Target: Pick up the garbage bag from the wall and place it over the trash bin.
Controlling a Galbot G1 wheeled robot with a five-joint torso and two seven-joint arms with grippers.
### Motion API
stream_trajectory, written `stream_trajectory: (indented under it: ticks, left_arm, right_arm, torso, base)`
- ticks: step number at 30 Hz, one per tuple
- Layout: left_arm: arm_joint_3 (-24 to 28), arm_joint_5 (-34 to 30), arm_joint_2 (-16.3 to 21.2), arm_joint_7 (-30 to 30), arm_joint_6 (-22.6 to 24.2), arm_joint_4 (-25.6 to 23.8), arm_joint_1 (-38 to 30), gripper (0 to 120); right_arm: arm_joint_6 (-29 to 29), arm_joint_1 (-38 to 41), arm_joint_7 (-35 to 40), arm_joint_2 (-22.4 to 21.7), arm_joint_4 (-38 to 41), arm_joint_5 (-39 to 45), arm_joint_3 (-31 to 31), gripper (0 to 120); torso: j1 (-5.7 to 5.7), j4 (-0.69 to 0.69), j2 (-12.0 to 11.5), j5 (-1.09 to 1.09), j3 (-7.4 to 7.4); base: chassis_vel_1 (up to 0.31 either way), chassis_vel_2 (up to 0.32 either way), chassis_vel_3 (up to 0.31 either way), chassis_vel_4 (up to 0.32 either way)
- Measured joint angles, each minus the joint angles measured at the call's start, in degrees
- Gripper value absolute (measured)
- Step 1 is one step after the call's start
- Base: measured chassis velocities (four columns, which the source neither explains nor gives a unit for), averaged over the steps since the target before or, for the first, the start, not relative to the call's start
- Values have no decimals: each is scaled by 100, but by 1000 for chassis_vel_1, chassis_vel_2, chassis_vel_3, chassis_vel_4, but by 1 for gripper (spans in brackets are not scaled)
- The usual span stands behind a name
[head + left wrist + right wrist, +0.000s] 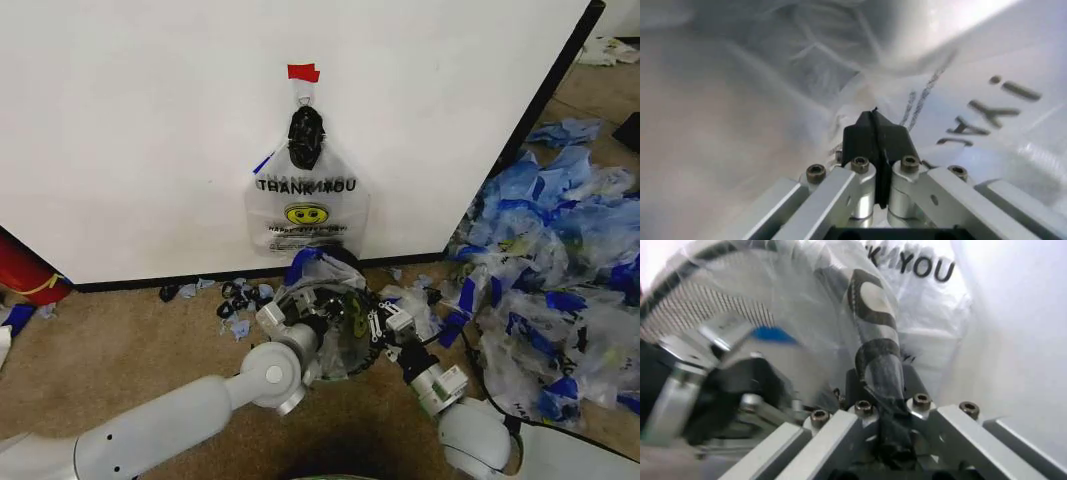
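A clear garbage bag (307, 200) with black "THANK YOU" print and a yellow smiley hangs on the white wall (150, 130), under a black lump (305, 135) with red tape. Below it stands the black mesh trash bin (345, 262), whose mesh wall (700, 300) also shows in the right wrist view. Another clear garbage bag (340, 345) lies across the bin's mouth. My left gripper (312, 312) is over the middle of the bin's mouth, shut (875, 125) on its thin clear film (960, 100). At the right rim my right gripper (372, 325) is shut (880, 380) on a twisted dark-printed strip (873, 340) of the bag.
A big mass of clear-and-blue bags (560, 260) covers the floor to the right. Small black and blue scraps (235, 298) lie along the wall's black lower strip. A red object (25, 275) sits at the far left. Brown floor with some scraps on it lies to the left of the bin.
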Motion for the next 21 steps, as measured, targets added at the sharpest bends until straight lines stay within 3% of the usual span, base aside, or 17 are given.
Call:
stream_trajectory:
  ticks: [11,21]
  left_arm:
    - [-176,35,-153,20,-29,108,127,0]
    - [-273,79,-451,23,-76,286,175,0]
  right_arm:
    - [-318,-14,179,-127,-105,-996,122,0]
    - [-365,-48,281,-228,-188,-1237,-53,0]
  torso:
    - [0,0,0,0,0]
    - [0,0,0,0,0]
  base:
    - [0,0,0,0]
    - [0,0,0,0]
